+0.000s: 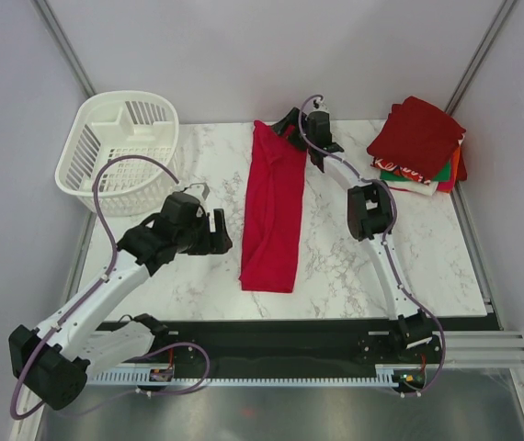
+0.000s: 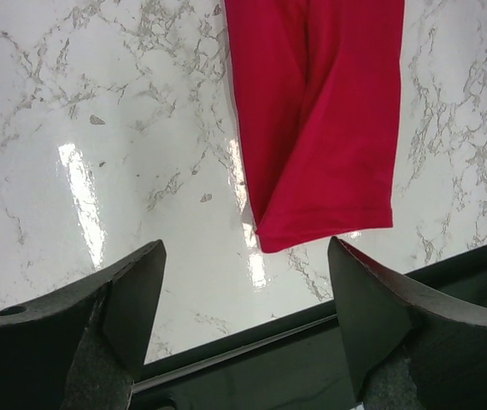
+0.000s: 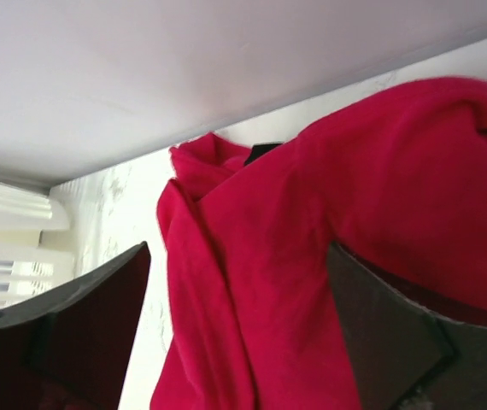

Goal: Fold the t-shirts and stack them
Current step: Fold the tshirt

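The red shirt [image 1: 273, 211] lay on the marble table [image 1: 198, 156] in the middle of the top view. It was folded into 1 long narrow strip that ran from the far edge down toward the arms' bases. The left gripper [image 1: 218, 230] hung just left of the strip's lower half, apart from the cloth. In the left wrist view its 2 fingers [image 2: 115, 316] stood wide apart over bare marble with nothing between them. The red shirt [image 2: 320, 120] filled the upper right of that frame, its lower hem ending just above the gap. The right gripper [image 1: 287, 124] sat at the strip's top end, at the upper centre of the top view. In the right wrist view its fingers [image 3: 81, 329] were spread as well. The red shirt [image 3: 252, 282] bunched up between them and lay behind the finger at the right of the frame (whether either pad pressed on it could not be told). The stack [image 1: 418, 138] of folded shirts sat at the upper right of the top view, well apart from the strip. It had a dark red square on top, with green, white and red edges showing beneath. The white basket [image 1: 119, 152] stood at the table's upper left corner.
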Available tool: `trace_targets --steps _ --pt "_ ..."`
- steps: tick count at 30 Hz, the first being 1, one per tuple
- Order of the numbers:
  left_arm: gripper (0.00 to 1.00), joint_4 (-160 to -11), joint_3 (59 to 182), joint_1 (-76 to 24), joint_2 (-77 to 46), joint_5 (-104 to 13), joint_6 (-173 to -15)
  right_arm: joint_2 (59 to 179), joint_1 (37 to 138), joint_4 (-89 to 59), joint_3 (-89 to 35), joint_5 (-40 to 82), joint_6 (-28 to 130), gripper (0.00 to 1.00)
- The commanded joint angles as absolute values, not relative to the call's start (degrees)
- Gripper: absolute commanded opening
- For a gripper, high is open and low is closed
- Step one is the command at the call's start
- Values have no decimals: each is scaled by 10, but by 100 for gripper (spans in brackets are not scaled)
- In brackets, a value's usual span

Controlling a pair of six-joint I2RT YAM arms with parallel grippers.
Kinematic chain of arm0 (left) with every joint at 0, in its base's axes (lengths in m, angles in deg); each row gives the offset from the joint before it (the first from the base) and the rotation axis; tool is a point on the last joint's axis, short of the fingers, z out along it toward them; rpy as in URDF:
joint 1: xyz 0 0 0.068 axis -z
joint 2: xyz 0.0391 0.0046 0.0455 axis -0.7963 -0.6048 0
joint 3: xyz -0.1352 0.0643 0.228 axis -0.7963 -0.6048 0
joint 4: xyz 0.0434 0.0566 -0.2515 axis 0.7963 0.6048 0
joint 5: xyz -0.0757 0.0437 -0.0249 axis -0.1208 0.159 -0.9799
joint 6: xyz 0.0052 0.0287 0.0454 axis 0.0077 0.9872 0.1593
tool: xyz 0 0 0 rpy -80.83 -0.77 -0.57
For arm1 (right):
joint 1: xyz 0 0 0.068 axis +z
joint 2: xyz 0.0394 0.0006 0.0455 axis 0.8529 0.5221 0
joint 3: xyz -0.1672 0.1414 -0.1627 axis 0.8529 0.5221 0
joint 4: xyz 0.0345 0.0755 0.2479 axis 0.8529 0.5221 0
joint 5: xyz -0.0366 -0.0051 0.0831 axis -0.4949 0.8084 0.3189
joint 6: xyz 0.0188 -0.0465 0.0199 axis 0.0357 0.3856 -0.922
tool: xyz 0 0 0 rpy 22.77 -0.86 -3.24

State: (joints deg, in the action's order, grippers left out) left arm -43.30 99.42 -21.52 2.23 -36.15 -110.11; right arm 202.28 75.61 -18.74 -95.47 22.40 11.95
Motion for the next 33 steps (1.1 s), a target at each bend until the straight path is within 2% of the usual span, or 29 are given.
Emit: trace_targets --steps 1,3,5,8,9,13,18,23,27,33 --pt "84 -450 996 -211 21 -358 -1128 1936 761 -259 -916 292 134 94" --pt "83 -453 994 -211 16 -353 -1133 1889 764 -272 -882 323 141 98" --pt "82 -463 986 -209 4 -352 -1144 1803 765 -269 -840 332 154 98" --pt "81 -486 967 -200 -14 -353 -1162 1653 765 -249 -695 301 173 98" --pt "81 -495 955 -193 -18 -355 -1171 1574 767 -245 -603 292 191 98" --pt "81 -536 922 -181 -38 -373 -1193 1408 767 -173 -383 238 204 97" --pt "83 -589 873 -176 -54 -411 -1220 1250 781 -99 -106 252 205 82" --pt "83 -627 841 -171 -50 -428 -1240 1164 863 -69 46 238 204 72" --pt "82 -635 827 -165 -40 -422 -1248 1133 934 -103 148 224 156 69" --pt "82 -637 812 -161 -28 -423 -1251 1164 970 -148 175 222 123 65"
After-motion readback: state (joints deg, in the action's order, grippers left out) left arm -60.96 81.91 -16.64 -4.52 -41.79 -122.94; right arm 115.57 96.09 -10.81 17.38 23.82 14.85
